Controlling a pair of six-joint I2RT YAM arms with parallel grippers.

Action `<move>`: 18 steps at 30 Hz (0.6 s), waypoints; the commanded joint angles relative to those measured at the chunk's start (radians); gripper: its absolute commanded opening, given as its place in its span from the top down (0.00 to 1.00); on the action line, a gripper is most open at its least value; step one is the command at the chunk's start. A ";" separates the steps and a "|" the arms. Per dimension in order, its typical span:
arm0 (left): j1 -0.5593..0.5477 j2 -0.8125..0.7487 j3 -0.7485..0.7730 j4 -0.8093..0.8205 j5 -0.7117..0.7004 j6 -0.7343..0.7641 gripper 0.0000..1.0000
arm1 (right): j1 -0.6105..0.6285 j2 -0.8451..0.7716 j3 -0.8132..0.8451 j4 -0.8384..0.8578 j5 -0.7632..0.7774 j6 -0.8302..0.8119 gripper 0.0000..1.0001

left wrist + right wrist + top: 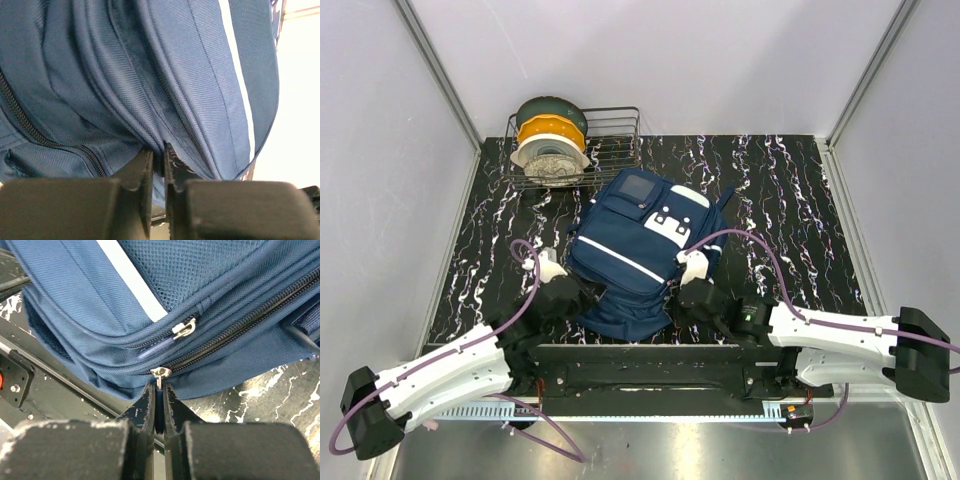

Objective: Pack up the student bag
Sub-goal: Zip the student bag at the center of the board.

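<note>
The student bag (640, 240) lies mid-table (790, 200), front up; behind it, a wire rack (615, 135) holds three round items (550, 140). The left end effector (159, 150) pinches bag fabric. The right end effector (159, 387) pinches a zipper pull (160, 372).

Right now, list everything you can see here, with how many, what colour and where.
student bag: one, navy with white patches, middle of the table
wire rack: one, dark, far left corner
dishes: three, green, orange, white, in the rack
zipper pulls: two, silver, on the bag's side
table: one, black with white veins, under everything
arms: two, white and black, near edge
cables: two, purple, along the arms
left pincer: one, black, closed on the bag's fabric
right pincer: one, black, closed on the lower zipper pull
</note>
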State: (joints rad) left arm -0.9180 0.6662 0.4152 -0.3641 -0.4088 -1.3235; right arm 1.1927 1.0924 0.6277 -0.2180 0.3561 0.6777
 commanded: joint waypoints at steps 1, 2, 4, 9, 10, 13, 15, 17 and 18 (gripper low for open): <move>-0.004 0.001 0.028 0.076 -0.083 0.001 1.00 | 0.024 -0.048 0.018 0.094 0.015 -0.027 1.00; -0.004 -0.007 0.034 0.056 -0.093 0.003 1.00 | 0.021 -0.067 0.010 0.085 0.059 -0.033 1.00; -0.004 -0.039 0.052 -0.008 -0.128 0.018 1.00 | 0.019 -0.088 -0.011 0.016 0.134 -0.023 1.00; 0.002 -0.161 0.083 -0.165 -0.199 0.035 1.00 | -0.131 -0.195 -0.086 -0.041 0.126 0.037 1.00; 0.007 -0.201 0.088 -0.200 -0.203 0.041 1.00 | -0.192 -0.206 -0.100 -0.044 0.104 0.037 1.00; 0.018 -0.255 0.089 -0.252 -0.191 0.044 1.00 | -0.246 -0.212 -0.089 -0.043 0.101 -0.004 1.00; 0.019 -0.269 0.083 -0.265 -0.182 0.043 1.00 | -0.266 -0.183 -0.074 -0.044 0.107 -0.038 1.00; 0.019 -0.269 0.080 -0.269 -0.171 0.038 1.00 | -0.307 -0.140 -0.053 -0.040 0.103 -0.056 1.00; 0.021 -0.272 0.077 -0.271 -0.170 0.038 1.00 | -0.320 -0.122 -0.045 -0.040 0.096 -0.061 1.00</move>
State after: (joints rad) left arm -0.9260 0.4248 0.4488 -0.5381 -0.4477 -1.3334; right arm 0.9695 0.9188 0.5491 -0.1688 0.2928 0.6880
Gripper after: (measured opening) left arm 0.072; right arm 0.095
